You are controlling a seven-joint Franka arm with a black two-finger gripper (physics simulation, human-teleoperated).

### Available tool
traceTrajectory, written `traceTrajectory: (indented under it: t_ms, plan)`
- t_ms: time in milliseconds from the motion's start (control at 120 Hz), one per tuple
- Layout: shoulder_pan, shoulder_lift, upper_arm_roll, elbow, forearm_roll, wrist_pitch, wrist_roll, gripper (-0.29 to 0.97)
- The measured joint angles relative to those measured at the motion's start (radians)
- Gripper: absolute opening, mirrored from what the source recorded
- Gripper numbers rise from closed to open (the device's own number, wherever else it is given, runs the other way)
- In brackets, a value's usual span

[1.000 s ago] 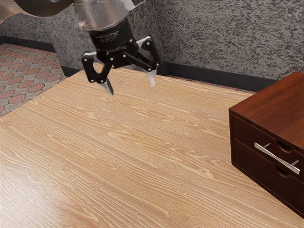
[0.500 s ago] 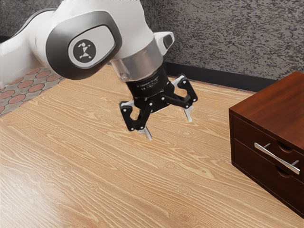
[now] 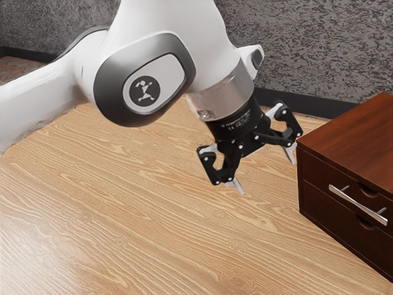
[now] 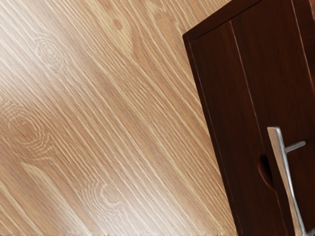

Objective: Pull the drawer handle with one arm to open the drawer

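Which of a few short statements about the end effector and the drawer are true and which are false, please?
1. The end effector is open. True.
2. The end effector grips the handle. False: it hovers apart from the handle, holding nothing.
3. The handle is a silver bar. True.
4. The drawer is pulled out. False: its front sits flush with the cabinet.

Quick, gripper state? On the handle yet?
Gripper: open, holding nothing, fingers spread, not at the handle.
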Motion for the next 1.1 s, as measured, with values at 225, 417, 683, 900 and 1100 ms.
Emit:
traceTrajectory:
  t_ms: [225,417,683,900,1100]
  plan:
    - [-0.021,0.047,-0.020,0.001,0.000,0.046,-0.033,0.67]
    - [-0.027,0.075,-0.021,0.001,0.001,0.083,-0.053,0.67]
    - [-0.045,0.117,-0.020,0.005,0.002,0.132,-0.071,0.67]
    - [-0.052,0.154,-0.019,0.013,0.003,0.166,-0.080,0.67]
    - [-0.070,0.167,-0.019,0.013,0.002,0.202,-0.086,0.65]
